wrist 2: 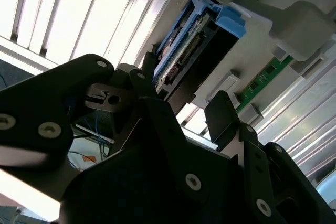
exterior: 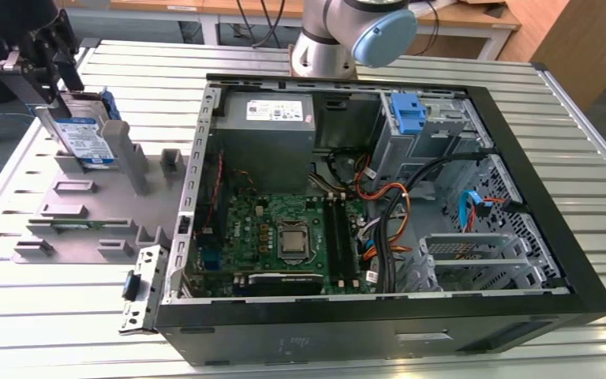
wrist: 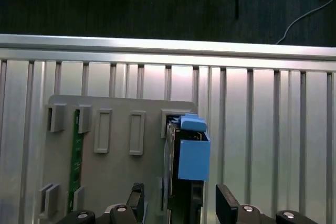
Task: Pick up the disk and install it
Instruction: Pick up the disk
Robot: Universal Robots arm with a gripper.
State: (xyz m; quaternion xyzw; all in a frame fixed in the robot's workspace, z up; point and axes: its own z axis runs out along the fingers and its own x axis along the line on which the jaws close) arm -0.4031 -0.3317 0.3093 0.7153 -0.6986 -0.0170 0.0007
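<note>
Disk [exterior: 84, 136] stands on edge in a slot of the grey fixture [exterior: 82, 229], at the exterior view's left of the open case [exterior: 387, 316]. Its top edge is exposed, presumably for a pinch from above. Gripper [wrist: 181, 198] is spread wide, straddling the disk, not clamped on it.

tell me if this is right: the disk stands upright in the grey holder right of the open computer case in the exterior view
Wrong side. The exterior view shows the disk standing upright in the grey holder on that view's left of the open computer case.
</note>
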